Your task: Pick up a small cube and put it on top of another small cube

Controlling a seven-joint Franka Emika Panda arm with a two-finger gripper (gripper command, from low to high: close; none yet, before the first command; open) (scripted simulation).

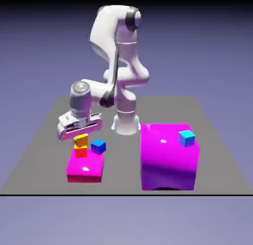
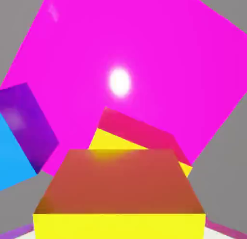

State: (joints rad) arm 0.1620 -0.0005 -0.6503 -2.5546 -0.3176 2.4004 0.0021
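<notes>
Two small cubes matter here: the small all-yellow cube (image 2: 118,185), gripped between the closed pads of the white arm's two-finger gripper (image 1: 79,130), hangs just above the red-sided, yellow-topped small cube (image 1: 80,151), which sits on the low magenta slab (image 1: 85,171). This looks like the placing step; next it likely needs squaring, lowering, then release. Counted: four small cubes, with a blue cube (image 1: 98,146) beside the red-sided one and a cyan cube (image 1: 186,138) on the large magenta block (image 1: 168,160); two magenta blocks.
</notes>
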